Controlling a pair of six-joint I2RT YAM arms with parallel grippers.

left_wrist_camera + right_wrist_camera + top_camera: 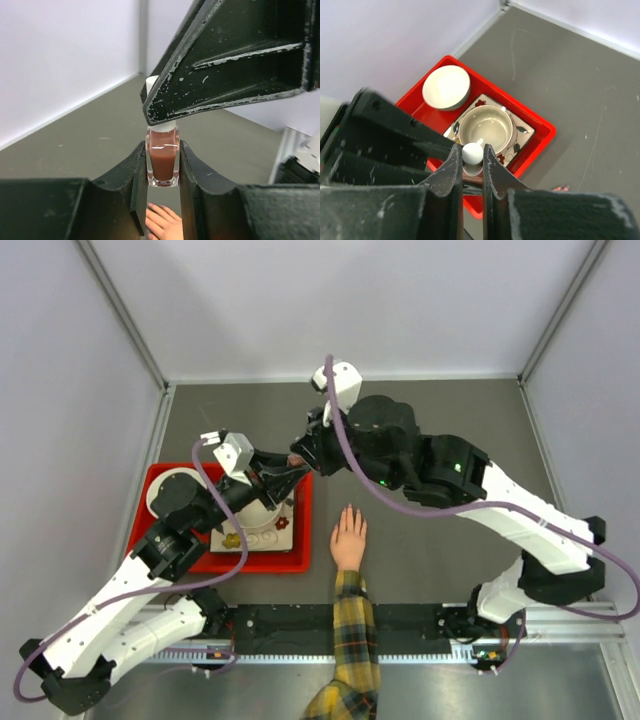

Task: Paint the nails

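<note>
Two-arm station, with positions given relative to the red tray. I see the left gripper clenched on a small polish bottle of brownish-red lacquer. Its two fingers press the bottle's glass sides and hold it upright above the tray's far right corner. The right gripper reaches in from the right of the tray and is clamped on the bottle's white cap, one fingertip on each side. In the left wrist view the cap sits on top of the bottle neck. I cannot tell whether it is screwed tight.

Inside the tray a white bowl stands in the far left corner. Beside it a flower-patterned square plate carries a deeper cream bowl.

A human hand lies palm down on the grey table, just right of the tray and apart from it. Its fingers point away from the arm bases. The nails are at the fingertips, level with the tray's right wall and below both grippers. They are reddish-pink. A yellow-and-dark plaid sleeve runs from the wrist to the near edge.
</note>
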